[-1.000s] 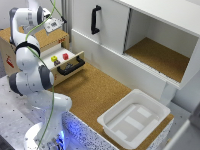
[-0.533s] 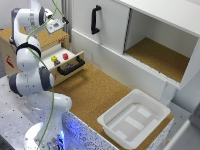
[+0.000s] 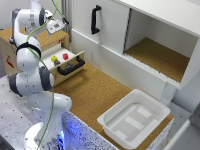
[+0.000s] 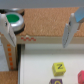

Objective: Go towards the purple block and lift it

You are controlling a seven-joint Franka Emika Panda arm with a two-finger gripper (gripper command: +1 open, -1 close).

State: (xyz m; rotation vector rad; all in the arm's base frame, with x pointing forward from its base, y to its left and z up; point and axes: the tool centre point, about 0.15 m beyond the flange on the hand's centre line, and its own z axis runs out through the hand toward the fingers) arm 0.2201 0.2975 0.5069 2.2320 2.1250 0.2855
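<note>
Currently arm parked high over open drawer (image 3: 67, 62) at far corner of worktop (image 3: 95, 95), on exterior view's left. Fingers (image 4: 7, 27) spread wide, holding nothing. Drawer shows red block (image 3: 65, 56) and yellow block (image 3: 54, 58); wrist view shows yellow block (image 4: 59, 66) plus purple one (image 4: 58, 81) at frame edge. Purple block identifiable in wrist view, just below yellow. Judgement: confirm target before descending, centre fingers over it, keep clear of drawer walls and neighbours, close only once straddling block. White bin (image 3: 134, 118) at near edge irrelevant.
</note>
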